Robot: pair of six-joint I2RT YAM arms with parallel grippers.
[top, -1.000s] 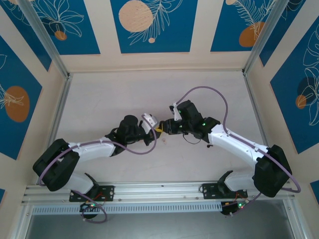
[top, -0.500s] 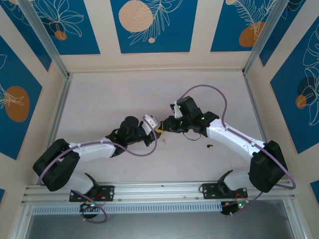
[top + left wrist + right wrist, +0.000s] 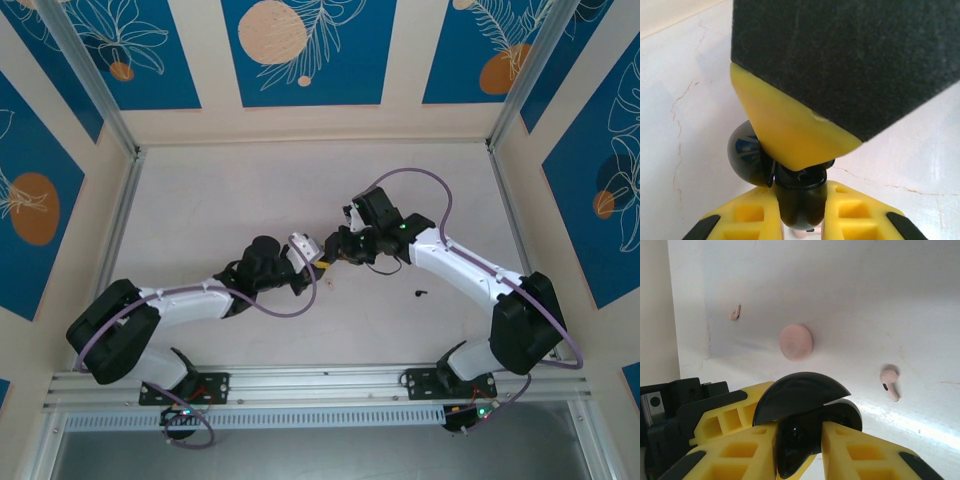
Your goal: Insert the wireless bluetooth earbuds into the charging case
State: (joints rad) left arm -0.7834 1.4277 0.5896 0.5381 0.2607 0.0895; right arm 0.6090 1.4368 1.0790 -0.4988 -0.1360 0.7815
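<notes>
The black charging case (image 3: 800, 205) stands between the yellow fingers of my left gripper (image 3: 799, 192), which is shut on its base; its glossy lid (image 3: 742, 152) hangs open to the left. One yellow finger (image 3: 790, 135) of the right gripper rests on the case's open mouth. In the right wrist view my right gripper (image 3: 799, 427) has its jaws slightly apart over the case (image 3: 842, 412), under the raised lid (image 3: 795, 390). I cannot make out an earbud between them. A black earbud (image 3: 420, 293) lies on the table beside the right arm. Both grippers (image 3: 312, 262) (image 3: 330, 252) meet mid-table.
A pink round disc (image 3: 796, 341) and two pink earbuds (image 3: 889, 384) (image 3: 735, 312) lie on the white table beyond the case. Metal rails (image 3: 115, 230) and patterned walls close in the table on three sides.
The right arm has turned its gripper a little, with the black earbud still in view on the table. Its jaws have parted a little. The left gripper has kept hold of the case.
</notes>
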